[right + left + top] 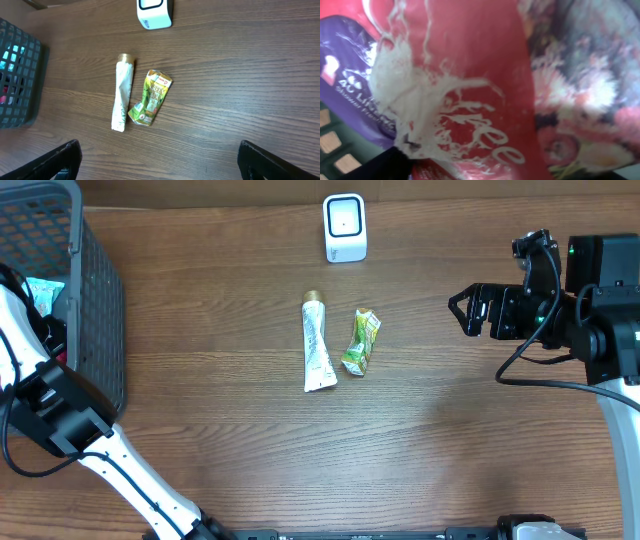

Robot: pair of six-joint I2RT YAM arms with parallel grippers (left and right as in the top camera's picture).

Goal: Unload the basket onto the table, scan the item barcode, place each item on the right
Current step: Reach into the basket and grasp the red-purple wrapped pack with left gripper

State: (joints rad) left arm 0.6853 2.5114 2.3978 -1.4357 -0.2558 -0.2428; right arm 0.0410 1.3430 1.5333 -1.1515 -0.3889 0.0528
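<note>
While my left arm point(45, 395) sits down in the dark grey plastic mesh basket point(100, 330) at the tabletop's point(250, 470) left edge, its camera fills with a glossy red printed packet point(480, 75) beside a purple packet point(345, 75). The left gripper is mostly open; I cannot tell whether it is moving. The right gripper point(458, 312) hangs wide open and empty at right. 2 items lie mid-tabletop, just beside each other: a white gold-capped tube point(317, 345) and a crumpled green sachet point(361, 342). A white box scanner point(345, 228) stands behind them.

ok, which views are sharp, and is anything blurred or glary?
Left wrist: blurred, lens seemingly too close to the red packet, print smeared. Overhead: sharp, even light, only soft shadows by the tube and green sachet, no glare on the table. Right wrist: sharp, evenly lit.
</note>
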